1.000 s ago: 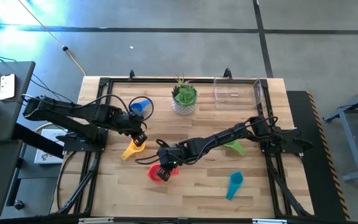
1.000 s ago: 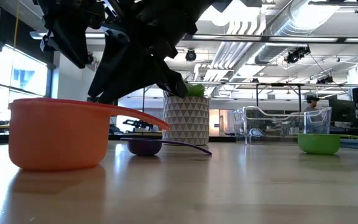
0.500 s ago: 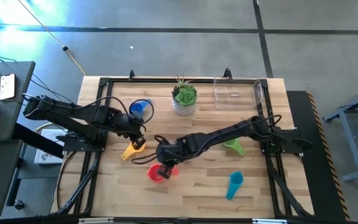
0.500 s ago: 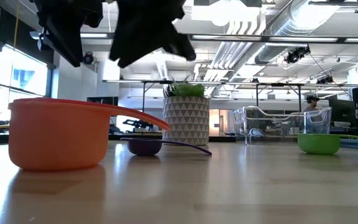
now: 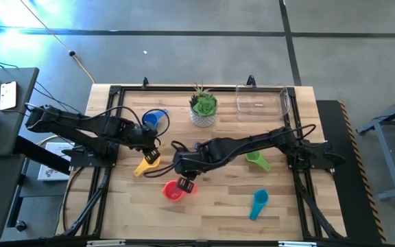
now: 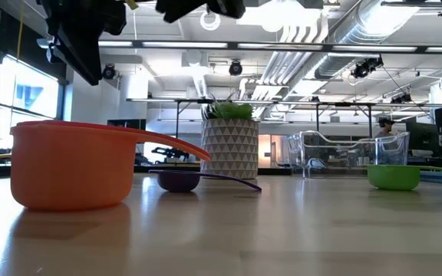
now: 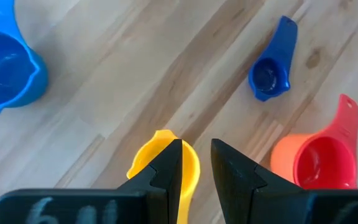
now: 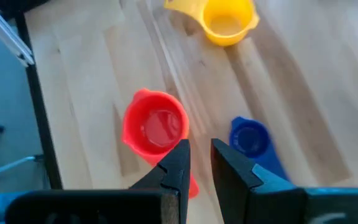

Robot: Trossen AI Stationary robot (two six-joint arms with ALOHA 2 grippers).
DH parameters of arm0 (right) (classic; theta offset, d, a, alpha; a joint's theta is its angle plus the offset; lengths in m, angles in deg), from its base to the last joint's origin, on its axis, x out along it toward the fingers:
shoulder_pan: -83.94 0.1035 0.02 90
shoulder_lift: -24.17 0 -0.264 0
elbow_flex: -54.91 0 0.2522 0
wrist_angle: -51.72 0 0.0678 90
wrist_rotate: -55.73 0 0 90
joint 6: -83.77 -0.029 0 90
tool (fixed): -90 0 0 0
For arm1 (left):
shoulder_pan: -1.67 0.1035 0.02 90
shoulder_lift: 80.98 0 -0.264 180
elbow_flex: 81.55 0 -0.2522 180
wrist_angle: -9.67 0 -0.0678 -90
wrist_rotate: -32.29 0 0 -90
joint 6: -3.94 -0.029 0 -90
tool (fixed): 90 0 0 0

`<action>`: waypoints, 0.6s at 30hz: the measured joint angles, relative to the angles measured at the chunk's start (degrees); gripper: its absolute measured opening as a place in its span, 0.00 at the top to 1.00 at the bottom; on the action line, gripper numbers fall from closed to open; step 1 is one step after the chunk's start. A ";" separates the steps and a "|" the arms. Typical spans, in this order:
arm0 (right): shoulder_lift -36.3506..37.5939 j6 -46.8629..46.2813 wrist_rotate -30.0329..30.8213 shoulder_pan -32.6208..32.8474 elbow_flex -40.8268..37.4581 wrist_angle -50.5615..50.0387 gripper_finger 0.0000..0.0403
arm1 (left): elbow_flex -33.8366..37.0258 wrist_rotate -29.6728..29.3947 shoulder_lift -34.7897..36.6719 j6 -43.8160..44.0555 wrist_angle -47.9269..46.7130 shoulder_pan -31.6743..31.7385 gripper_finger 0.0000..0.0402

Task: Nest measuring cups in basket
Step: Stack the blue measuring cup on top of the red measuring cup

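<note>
My right tool (image 5: 186, 180) hangs above the red-pink cup (image 5: 174, 191) near the front middle of the bench (image 5: 218, 206), fingers drawn nearly together with only a thin slit between them and nothing held; I judge it is rising away from that cup. My left tool (image 5: 153, 155) hovers over the yellow cup (image 5: 145, 165) on the left side, its fingers likewise close together and empty, waiting. The clear basket (image 5: 260, 101) stands at the far right corner with no cup inside that I can see, so nesting has not begun, and every cup lies well apart from it. The overhead view lays out the scatter: a large blue cup (image 5: 155, 119) beside the potted plant (image 5: 203, 108), a green cup (image 5: 257, 161) to the right, a teal cup (image 5: 258, 203) near the front. My right wrist view adds what the arm hides from above: a small dark blue cup (image 8: 250, 138) just beside the red-pink one. The level view shows that same little cup (image 6: 181, 181) in front of the plant pot, and the red-pink cup standing upright on its base.
</note>
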 joint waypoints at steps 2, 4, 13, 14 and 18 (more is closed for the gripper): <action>-0.02 0.69 1.03 -0.11 2.44 -3.21 0.86 | 0.00 -0.02 0.00 -0.37 -0.02 1.11 0.82; 0.18 1.52 2.49 -0.29 3.83 -4.21 0.86 | 0.00 0.06 0.00 -0.40 -0.01 2.40 0.82; 4.51 4.42 4.90 -3.38 2.87 -8.17 0.86 | 0.00 2.73 0.00 -4.01 -0.30 9.56 0.72; 4.82 4.95 5.00 -3.89 2.85 -8.63 0.86 | 0.00 2.39 -0.02 -4.44 -0.28 10.50 0.70; 7.21 8.51 5.09 -6.79 2.85 -8.96 0.86 | 0.00 0.46 -0.04 -7.08 -0.28 14.44 0.66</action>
